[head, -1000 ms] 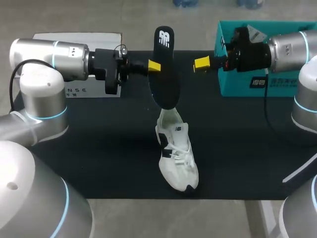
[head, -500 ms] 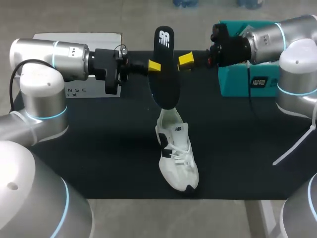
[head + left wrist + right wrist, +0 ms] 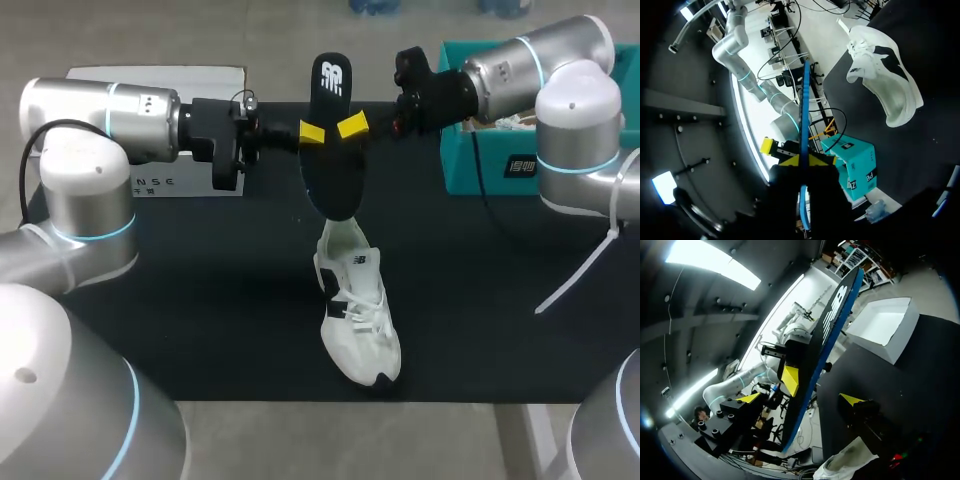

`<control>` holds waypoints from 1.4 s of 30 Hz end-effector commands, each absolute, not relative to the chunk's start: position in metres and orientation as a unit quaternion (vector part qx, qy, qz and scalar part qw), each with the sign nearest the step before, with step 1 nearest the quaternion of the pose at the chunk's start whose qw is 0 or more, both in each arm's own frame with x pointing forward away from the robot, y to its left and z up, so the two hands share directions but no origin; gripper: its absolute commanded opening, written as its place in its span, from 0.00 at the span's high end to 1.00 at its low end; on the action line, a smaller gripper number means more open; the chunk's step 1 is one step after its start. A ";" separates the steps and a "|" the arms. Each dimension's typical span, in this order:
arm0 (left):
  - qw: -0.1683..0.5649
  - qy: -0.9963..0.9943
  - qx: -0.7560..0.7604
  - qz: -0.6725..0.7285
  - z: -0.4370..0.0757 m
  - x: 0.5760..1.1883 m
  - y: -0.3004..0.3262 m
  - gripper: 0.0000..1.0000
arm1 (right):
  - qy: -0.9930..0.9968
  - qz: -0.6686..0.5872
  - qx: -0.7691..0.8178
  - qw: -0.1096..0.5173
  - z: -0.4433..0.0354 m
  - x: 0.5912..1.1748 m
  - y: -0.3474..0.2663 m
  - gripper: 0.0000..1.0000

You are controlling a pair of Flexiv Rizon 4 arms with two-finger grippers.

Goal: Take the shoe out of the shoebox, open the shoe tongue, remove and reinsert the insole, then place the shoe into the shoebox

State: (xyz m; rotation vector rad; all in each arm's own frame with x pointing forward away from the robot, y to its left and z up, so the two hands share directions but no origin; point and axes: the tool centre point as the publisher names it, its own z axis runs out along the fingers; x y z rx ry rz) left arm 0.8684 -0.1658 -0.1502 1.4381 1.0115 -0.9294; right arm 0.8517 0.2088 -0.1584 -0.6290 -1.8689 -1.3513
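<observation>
Table (image 3: 200, 300): one, with a black top.
Arms: two. The left arm (image 3: 100, 110) comes in from the left and the right arm (image 3: 530, 65) from the right. They meet at the insole over the far middle of the table.
Boxes: two. The teal shoebox (image 3: 470, 165) stands at the far right. A white box (image 3: 160, 75) stands at the far left.
Shoe (image 3: 358, 310): one, white with dark trim. It lies on the table out of the shoebox, toe toward the near edge.
Insole (image 3: 332, 170): one, black with a blue edge. It is held upright in the air above the shoe's heel end.
Left gripper (image 3: 804, 160): clamped on the insole, a yellow tip on each face.
Right gripper (image 3: 800, 398): fingers spread wide with the insole's edge between them, gripping nothing.
Hidden: the right arm covers much of the shoebox, so its inside is hard to make out. The left arm covers the middle of the white box. In the head view only one yellow tip of each gripper shows. I cannot tell whether the insole's lower end touches the shoe.
</observation>
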 end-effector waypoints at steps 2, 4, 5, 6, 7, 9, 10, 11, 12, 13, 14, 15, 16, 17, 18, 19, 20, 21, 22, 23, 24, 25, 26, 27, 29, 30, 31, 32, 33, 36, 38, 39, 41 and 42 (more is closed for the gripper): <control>0.546 0.426 0.606 -0.391 -0.151 0.868 -0.167 1.00 | -0.723 -0.533 -0.248 0.364 -0.161 0.845 0.210 0.00; 0.546 0.426 0.606 -0.391 -0.151 0.868 -0.167 1.00 | -0.721 -0.534 -0.250 0.364 -0.163 0.843 0.209 0.00; 0.546 0.426 0.606 -0.391 -0.151 0.868 -0.167 1.00 | -0.719 -0.535 -0.251 0.364 -0.164 0.842 0.209 0.00; 0.546 0.426 0.606 -0.391 -0.151 0.868 -0.167 1.00 | -0.718 -0.537 -0.253 0.363 -0.165 0.841 0.208 0.00; 0.546 0.426 0.606 -0.391 -0.151 0.868 -0.167 1.00 | -0.716 -0.539 -0.255 0.362 -0.165 0.840 0.208 0.00; 0.546 0.426 0.606 -0.391 -0.151 0.868 -0.167 1.00 | -0.715 -0.542 -0.256 0.360 -0.166 0.838 0.207 0.00; 0.546 0.426 0.606 -0.391 -0.151 0.868 -0.167 1.00 | -0.714 -0.544 -0.256 0.359 -0.166 0.838 0.207 0.00; 0.546 0.426 0.606 -0.391 -0.151 0.868 -0.167 1.00 | -0.712 -0.548 -0.256 0.356 -0.166 0.838 0.207 0.00; 0.546 0.426 0.606 -0.391 -0.151 0.868 -0.167 1.00 | -0.712 -0.549 -0.255 0.355 -0.165 0.838 0.207 0.00; 0.546 0.426 0.606 -0.391 -0.151 0.868 -0.167 1.00 | -0.712 -0.550 -0.256 0.354 -0.165 0.838 0.207 0.16; 0.546 0.426 0.606 -0.391 -0.151 0.868 -0.167 1.00 | -0.711 -0.552 -0.255 0.353 -0.165 0.838 0.206 0.50; 0.546 0.426 0.606 -0.391 -0.151 0.868 -0.167 1.00 | -0.711 -0.553 -0.255 0.352 -0.164 0.838 0.206 0.61; 0.546 0.426 0.606 -0.391 -0.151 0.868 -0.167 1.00 | -0.710 -0.554 -0.255 0.351 -0.163 0.838 0.205 0.71; 0.546 0.426 0.606 -0.391 -0.151 0.868 -0.167 1.00 | -0.710 -0.555 -0.255 0.350 -0.163 0.838 0.205 0.78; 0.546 0.426 0.606 -0.391 -0.151 0.868 -0.167 1.00 | -0.711 -0.555 -0.255 0.349 -0.163 0.838 0.204 0.86; 0.546 0.426 0.606 -0.391 -0.151 0.868 -0.167 1.00 | -0.711 -0.557 -0.253 0.348 -0.163 0.838 0.204 1.00; 0.546 0.426 0.606 -0.391 -0.151 0.868 -0.167 1.00 | -0.710 -0.558 -0.251 0.348 -0.162 0.838 0.204 1.00; 0.546 0.426 0.606 -0.391 -0.151 0.868 -0.167 1.00 | -0.710 -0.559 -0.249 0.349 -0.162 0.839 0.205 1.00; 0.546 0.426 0.606 -0.391 -0.151 0.868 -0.167 1.00 | -0.710 -0.559 -0.248 0.349 -0.162 0.839 0.206 1.00; 0.546 0.426 0.606 -0.391 -0.151 0.868 -0.167 1.00 | -0.710 -0.560 -0.248 0.349 -0.162 0.839 0.207 1.00; 0.546 0.426 0.606 -0.391 -0.151 0.868 -0.167 1.00 | -0.710 -0.560 -0.247 0.350 -0.162 0.840 0.207 1.00; 0.546 0.426 0.606 -0.391 -0.151 0.868 -0.167 1.00 | -0.709 -0.560 -0.246 0.350 -0.163 0.841 0.208 1.00; 0.546 0.426 0.606 -0.391 -0.151 0.868 -0.167 1.00 | -0.709 -0.560 -0.246 0.351 -0.164 0.841 0.208 1.00; 0.546 0.426 0.606 -0.391 -0.151 0.868 -0.167 1.00 | -0.708 -0.562 -0.244 0.351 -0.164 0.842 0.209 1.00; 0.546 0.426 0.606 -0.391 -0.151 0.868 -0.167 1.00 | -0.708 -0.562 -0.243 0.352 -0.165 0.844 0.209 1.00; 0.546 0.426 0.606 -0.391 -0.151 0.868 -0.167 1.00 | -0.708 -0.563 -0.242 0.352 -0.165 0.844 0.209 1.00; 0.546 0.426 0.606 -0.391 -0.151 0.868 -0.167 1.00 | -0.708 -0.564 -0.239 0.352 -0.165 0.844 0.210 1.00; 0.546 0.426 0.606 -0.391 -0.151 0.868 -0.167 1.00 | -0.708 -0.565 -0.237 0.351 -0.165 0.845 0.210 1.00; 0.546 0.426 0.606 -0.391 -0.151 0.868 -0.167 1.00 | -0.709 -0.565 -0.237 0.349 -0.165 0.845 0.210 1.00; 0.546 0.426 0.606 -0.391 -0.151 0.868 -0.167 1.00 | -0.712 -0.567 -0.233 0.341 -0.163 0.845 0.209 1.00; 0.546 0.426 0.606 -0.391 -0.151 0.868 -0.167 1.00 | -0.719 -0.565 -0.232 0.331 -0.160 0.845 0.207 1.00; 0.546 0.426 0.606 -0.391 -0.151 0.868 -0.167 1.00 | -0.723 -0.563 -0.233 0.325 -0.159 0.846 0.206 1.00; 0.525 0.439 0.609 -0.401 -0.148 0.864 -0.167 0.23 | -0.736 -0.551 -0.241 0.312 -0.156 0.847 0.202 1.00; 0.519 0.440 0.606 -0.413 -0.145 0.861 -0.166 0.00 | -0.739 -0.549 -0.244 0.306 -0.156 0.848 0.199 1.00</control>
